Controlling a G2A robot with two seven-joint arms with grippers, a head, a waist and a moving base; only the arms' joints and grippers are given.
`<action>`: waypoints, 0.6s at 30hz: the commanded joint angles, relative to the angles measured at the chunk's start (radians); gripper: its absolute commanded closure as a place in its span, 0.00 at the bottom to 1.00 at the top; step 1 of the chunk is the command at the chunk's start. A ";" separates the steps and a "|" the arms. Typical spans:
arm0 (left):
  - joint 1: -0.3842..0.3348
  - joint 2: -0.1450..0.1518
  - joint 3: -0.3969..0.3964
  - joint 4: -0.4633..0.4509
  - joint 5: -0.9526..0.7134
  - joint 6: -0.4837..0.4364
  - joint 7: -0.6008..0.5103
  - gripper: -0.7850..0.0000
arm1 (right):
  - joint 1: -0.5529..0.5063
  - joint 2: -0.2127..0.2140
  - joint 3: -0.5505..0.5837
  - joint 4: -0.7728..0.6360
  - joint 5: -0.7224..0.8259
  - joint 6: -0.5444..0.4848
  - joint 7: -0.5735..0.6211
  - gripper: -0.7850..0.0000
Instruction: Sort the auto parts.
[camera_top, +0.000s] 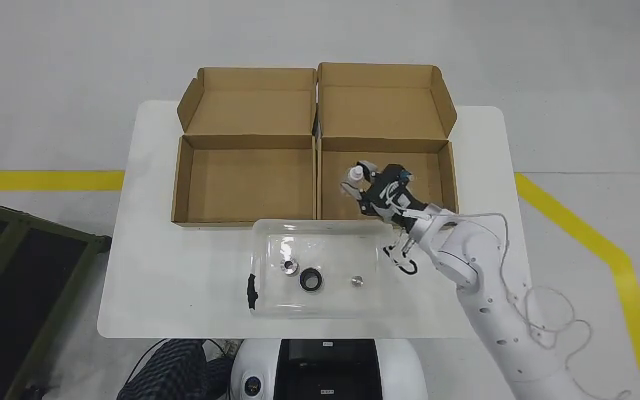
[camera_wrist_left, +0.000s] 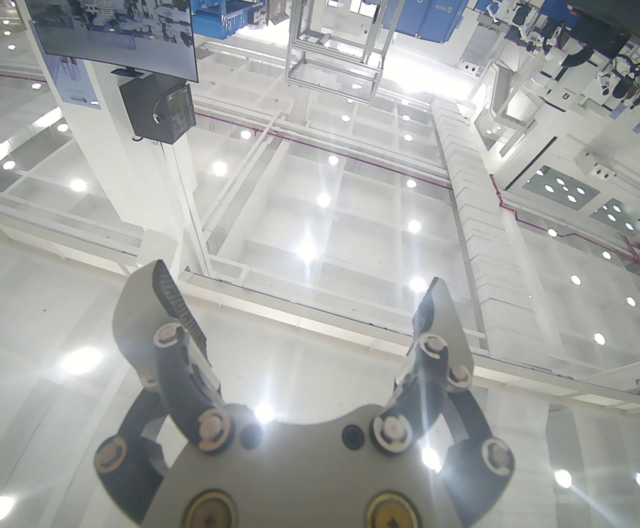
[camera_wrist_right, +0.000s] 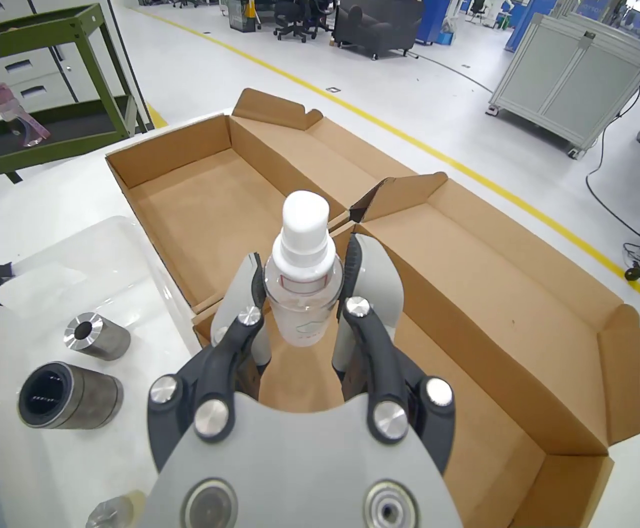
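My right gripper (camera_wrist_right: 303, 260) is shut on a small clear spray bottle (camera_wrist_right: 303, 280) with a white cap, held above the table. From above, the bottle (camera_top: 356, 176) and right gripper (camera_top: 366, 190) hang over the left side of the right cardboard box (camera_top: 432, 190), close to the wall it shares with the left cardboard box (camera_top: 245, 185). A clear plastic tray (camera_top: 264, 233) in front of the boxes holds a steel cylinder (camera_wrist_right: 95, 336), a steel bearing (camera_wrist_right: 67, 396) with a dark bore, and a smaller metal part (camera_top: 355, 282). My left gripper (camera_wrist_left: 296, 280) points at the ceiling, open, nothing between its fingers.
Both boxes stand open with their lids folded back, and their floors look bare. A black piece (camera_top: 252, 290) lies at the tray's left end. The white table (camera_top: 150, 250) has free room left of the tray. A green cart (camera_wrist_right: 60, 115) stands on the floor beyond the table.
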 joint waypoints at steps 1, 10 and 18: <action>0.000 0.000 0.000 0.000 0.000 0.000 0.000 0.00 | 0.019 -0.003 -0.016 0.018 0.000 0.009 0.012 1.00; 0.000 0.000 0.000 0.000 0.000 0.000 0.000 0.00 | 0.099 -0.021 -0.091 0.095 -0.002 0.036 0.068 1.00; 0.000 0.000 0.000 0.000 0.000 0.000 0.000 0.00 | 0.140 -0.034 -0.127 0.155 -0.023 0.088 0.095 1.00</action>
